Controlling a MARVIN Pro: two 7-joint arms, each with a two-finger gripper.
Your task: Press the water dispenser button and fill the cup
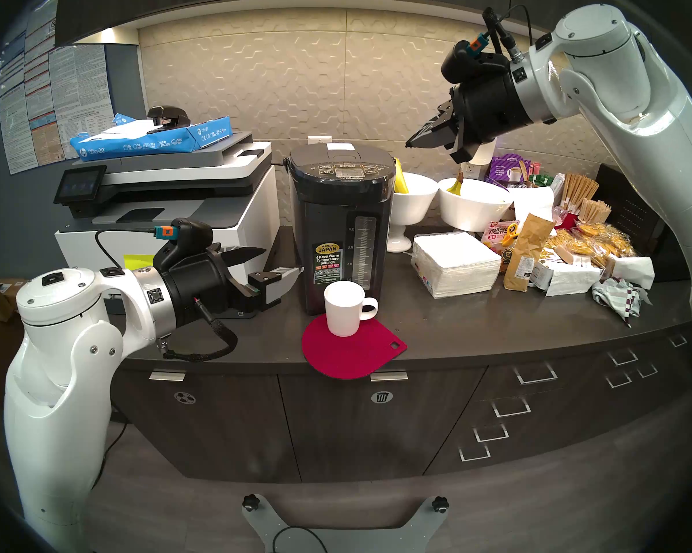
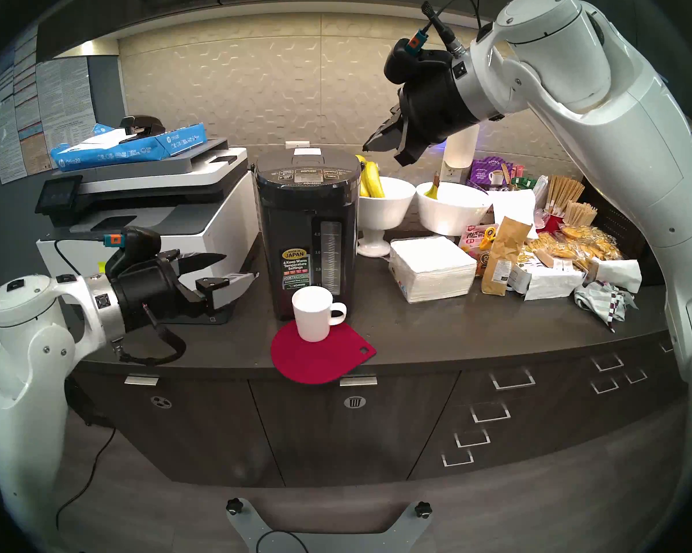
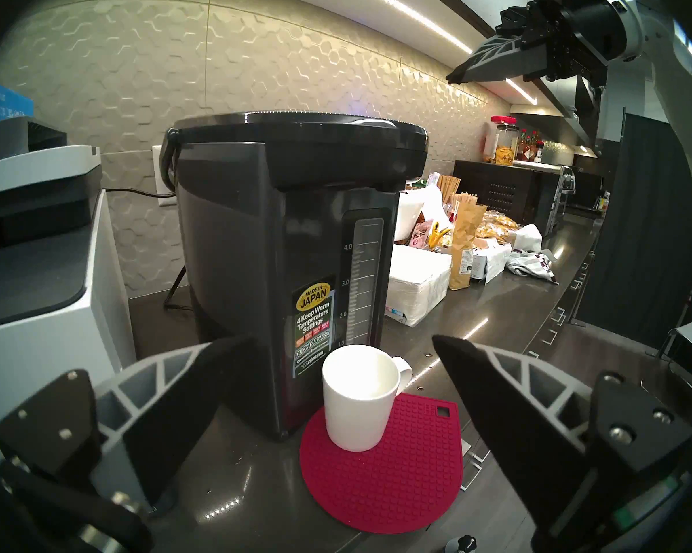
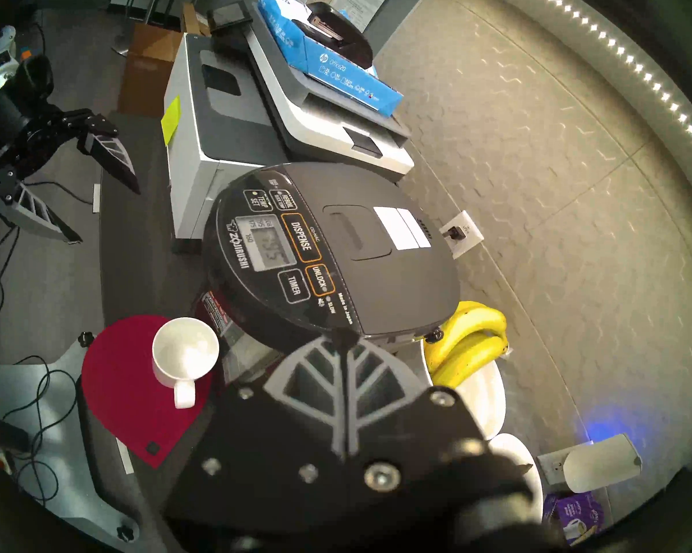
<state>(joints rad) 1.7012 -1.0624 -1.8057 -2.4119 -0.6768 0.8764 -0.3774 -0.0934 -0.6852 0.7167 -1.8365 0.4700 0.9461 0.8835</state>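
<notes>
**Black fingers pressed together above the pot, button not yet touched**

Black and closed tip to tip on nothing, the right gripper point(image 1: 410, 143) hangs in the air above and to the right of the water dispenser point(image 1: 338, 229), slanting down toward its lid. In the right wrist view the joined fingertips sit over the lid's near edge, well short of the button point(image 4: 301, 237), the wide DISPENSE key beside the grey display; an UNLOCK key point(image 4: 319, 281) lies closer to the tips.

Further out, the cup point(image 1: 342, 308) stands upright on a red mat point(image 1: 352, 350) on the countertop point(image 1: 496, 324), tight against the pot's front, handle to the robot's right. It looks empty from above. Whether it sits exactly under the spout cannot be told.

The left gripper point(image 1: 278, 263) waits beside the pot's left flank, fingers spread wide, holding nothing.

Judged from this, the cup is placed, but pressing and filling remain entirely to do.
</notes>
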